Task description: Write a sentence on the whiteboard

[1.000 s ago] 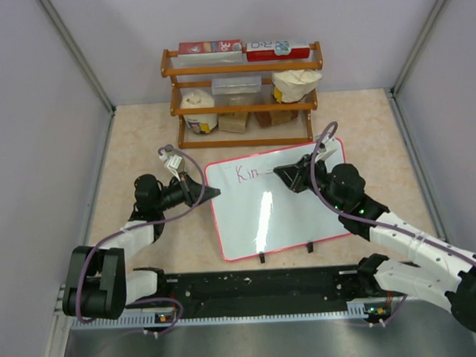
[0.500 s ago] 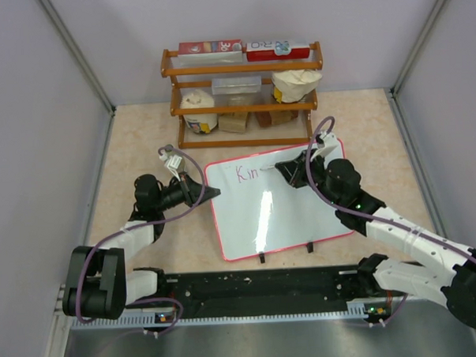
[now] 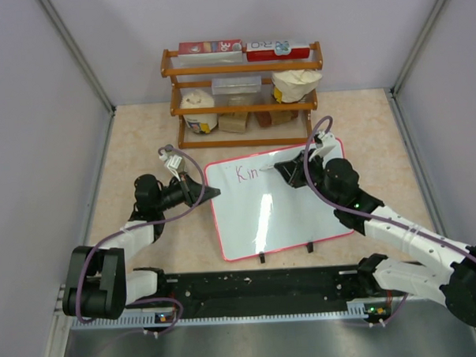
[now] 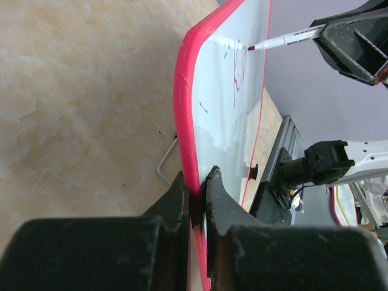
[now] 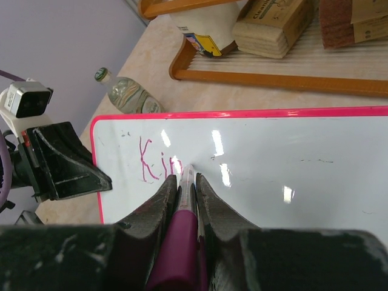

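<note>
The whiteboard (image 3: pixel 278 200), glossy white with a red-pink frame, stands propped up in the middle of the table. Pink letters "Kin" (image 3: pixel 246 174) stand at its top left; they also show in the right wrist view (image 5: pixel 154 160). My left gripper (image 3: pixel 212 193) is shut on the board's left edge (image 4: pixel 185 121). My right gripper (image 3: pixel 283 172) is shut on a pink marker (image 5: pixel 185 200), whose tip touches the board just right of the letters. The marker also shows in the left wrist view (image 4: pixel 282 41).
A wooden shelf rack (image 3: pixel 242 91) with boxes, a tub and bags stands behind the board. A small bottle (image 5: pixel 124 94) lies on the table near the board's top left corner. Grey walls close in both sides.
My right gripper has shifted slightly up and left with the marker, staying at the end of "Kin". The left gripper and the board have not moved.
</note>
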Motion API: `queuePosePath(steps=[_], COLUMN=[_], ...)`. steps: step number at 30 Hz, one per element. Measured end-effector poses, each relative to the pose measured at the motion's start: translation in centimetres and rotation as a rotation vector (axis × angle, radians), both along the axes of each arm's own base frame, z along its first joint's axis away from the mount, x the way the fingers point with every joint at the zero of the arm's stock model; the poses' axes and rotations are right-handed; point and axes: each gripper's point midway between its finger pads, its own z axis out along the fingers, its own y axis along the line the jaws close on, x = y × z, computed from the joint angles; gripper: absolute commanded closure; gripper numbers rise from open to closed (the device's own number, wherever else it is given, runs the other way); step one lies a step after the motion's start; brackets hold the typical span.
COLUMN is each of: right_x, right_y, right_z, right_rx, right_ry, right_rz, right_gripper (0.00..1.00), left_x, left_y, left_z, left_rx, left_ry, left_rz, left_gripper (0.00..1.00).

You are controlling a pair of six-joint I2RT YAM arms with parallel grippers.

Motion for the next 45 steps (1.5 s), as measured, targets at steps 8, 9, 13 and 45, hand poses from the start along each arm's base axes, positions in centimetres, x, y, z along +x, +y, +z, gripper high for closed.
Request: queuePosePath(steps=[8,9,13,45], right_x=[-0.2,-0.2,-0.3,-0.7], right_y=[0.5,0.5,0.6,-0.4], right_z=[-0.2,-0.2,-0.3,-0.5], right_rx=[-0.001,-0.001,-0.005,-0.035], right_ry=[0.007,0.007,0.012,0.018], right_rz=[0.030,0.032,0.038,0.014], right_gripper=[1.00,1.00,1.00,1.00], left_x=[0.0,0.0,0.0,0.0], left_y=[0.0,0.0,0.0,0.0], left_z=[0.0,0.0,0.0,0.0], left_rx=[0.000,0.000,0.000,0.000], left_ry=[0.000,0.000,0.000,0.000], left_rz=[0.000,0.000,0.000,-0.001], left_gripper=[1.00,1.00,1.00,1.00])
